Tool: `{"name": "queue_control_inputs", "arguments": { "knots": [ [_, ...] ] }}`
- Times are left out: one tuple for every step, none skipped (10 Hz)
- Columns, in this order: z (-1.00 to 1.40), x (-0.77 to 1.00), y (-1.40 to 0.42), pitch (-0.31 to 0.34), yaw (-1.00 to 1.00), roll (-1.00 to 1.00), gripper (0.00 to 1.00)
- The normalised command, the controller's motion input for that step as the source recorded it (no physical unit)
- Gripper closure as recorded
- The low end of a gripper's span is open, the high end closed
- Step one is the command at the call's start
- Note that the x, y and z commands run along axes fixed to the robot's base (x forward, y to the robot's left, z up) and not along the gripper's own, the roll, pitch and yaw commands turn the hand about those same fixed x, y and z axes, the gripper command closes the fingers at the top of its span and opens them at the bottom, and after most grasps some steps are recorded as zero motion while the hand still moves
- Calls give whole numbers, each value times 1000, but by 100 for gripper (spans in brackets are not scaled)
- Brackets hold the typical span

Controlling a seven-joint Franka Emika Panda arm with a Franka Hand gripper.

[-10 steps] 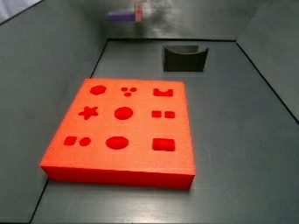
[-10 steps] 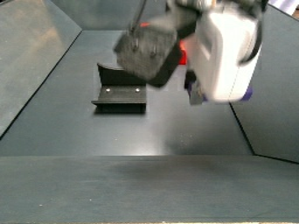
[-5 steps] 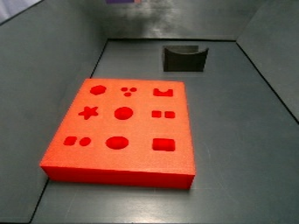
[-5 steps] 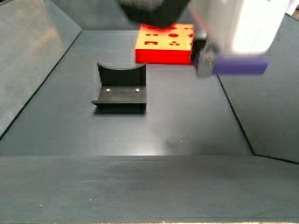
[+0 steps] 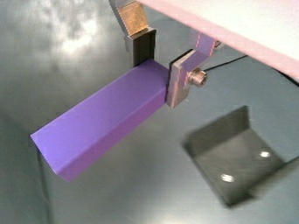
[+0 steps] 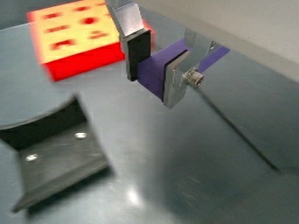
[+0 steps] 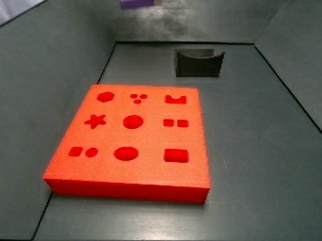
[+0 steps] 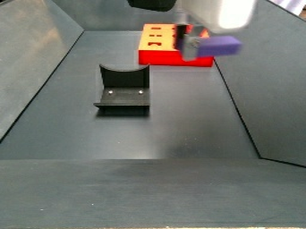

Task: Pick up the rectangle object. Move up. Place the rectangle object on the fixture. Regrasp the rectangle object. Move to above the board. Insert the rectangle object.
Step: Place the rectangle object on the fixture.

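Observation:
My gripper (image 5: 160, 66) is shut on the rectangle object (image 5: 100, 122), a smooth purple oblong block held at one end and sticking out level from the fingers. In a side view the gripper (image 8: 191, 45) hangs high over the floor with the block (image 8: 219, 44) beside it. Another side view shows only the block (image 7: 135, 4) at the picture's upper edge. The fixture (image 8: 123, 89), a dark holder with a curved recess, stands on the floor below and to one side of the gripper. The board (image 7: 132, 141) is a red slab with shaped holes, lying apart from the gripper.
Grey walls slope up around the dark floor (image 8: 180, 134). In the wrist views the fixture (image 6: 52, 157) and the board (image 6: 70, 35) lie well beneath the held block (image 6: 211, 56). The fixture (image 5: 239, 157) has two small screws in its base.
The gripper has risen with the purple block held in it, moving up and away from the floor. The board and the fixture have stayed where they were.

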Motion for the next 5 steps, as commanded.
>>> {"name": "queue_control_inputs", "arguments": {
  "knots": [
    [-246,627,-1000,-50,1000,78,100],
    [-248,640,-1000,-48,1000,81,100],
    [-243,695,-1000,-42,1000,92,100],
    [-237,748,-1000,-39,1000,98,100],
    [-182,664,-797,-36,1000,104,100]
  ]
}}
